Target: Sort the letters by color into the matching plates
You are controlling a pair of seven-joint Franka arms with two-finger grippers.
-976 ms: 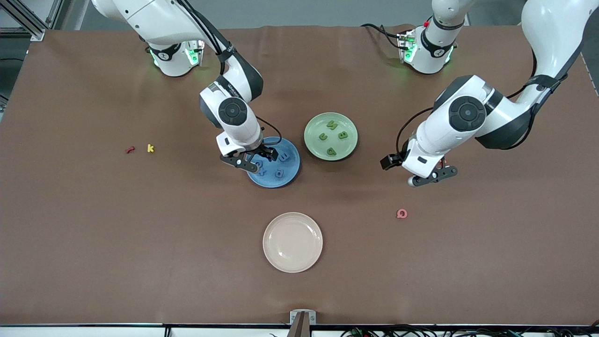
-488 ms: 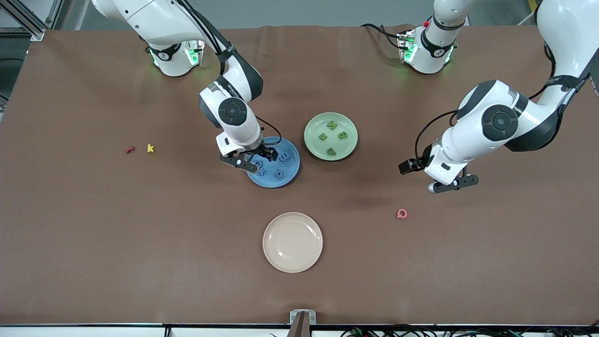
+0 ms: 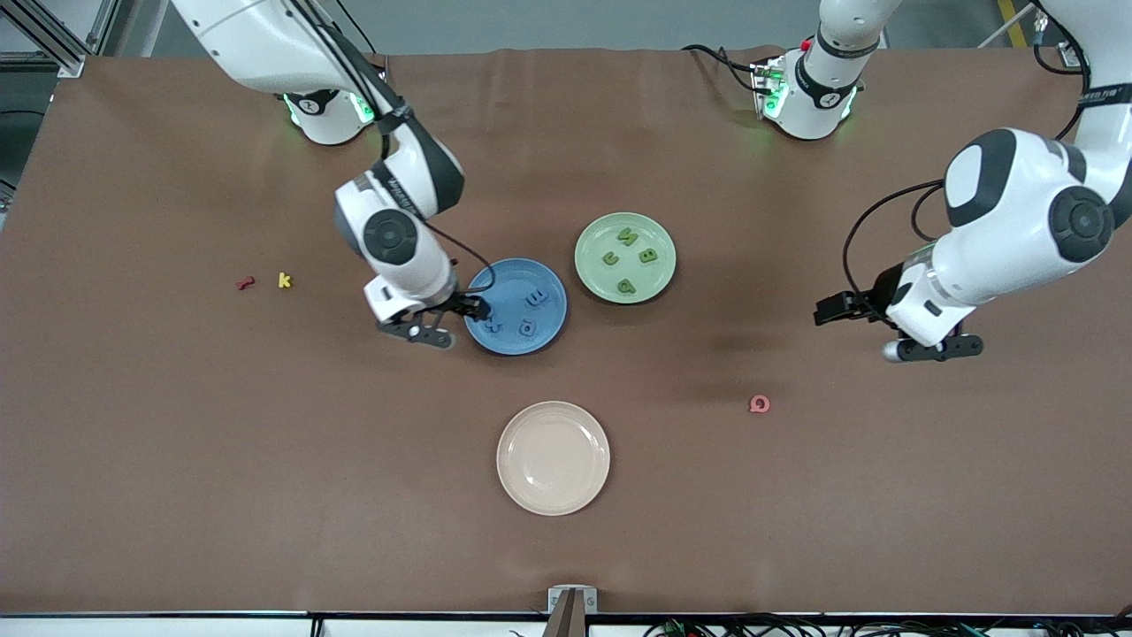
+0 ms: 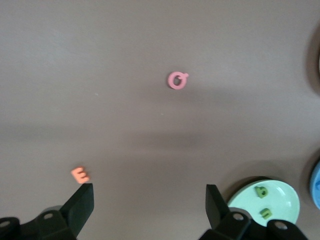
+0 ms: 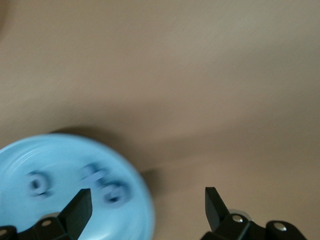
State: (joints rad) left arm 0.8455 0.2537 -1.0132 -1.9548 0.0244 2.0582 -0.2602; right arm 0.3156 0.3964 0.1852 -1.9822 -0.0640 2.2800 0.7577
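Both arms have drawn back. Right claw [image 3: 435, 323], wide open and empty, has left the blue plate [image 3: 550, 311] holding blue letters [image 3: 527, 328]. Left claw [image 3: 920, 336], likewise open and empty, retreated from the green plate [image 3: 659, 270] holding green letters [image 3: 626, 286]; sorting is not finished

Blue letters [image 5: 102, 182] motion-smeared in the right wrist view; green plate [image 4: 282, 197] part-hidden by left gripper fingers [image 4: 216, 206].

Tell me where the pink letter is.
Front view: the pink letter lies on the table toward the left arm's end, nearer the camera than the green plate.
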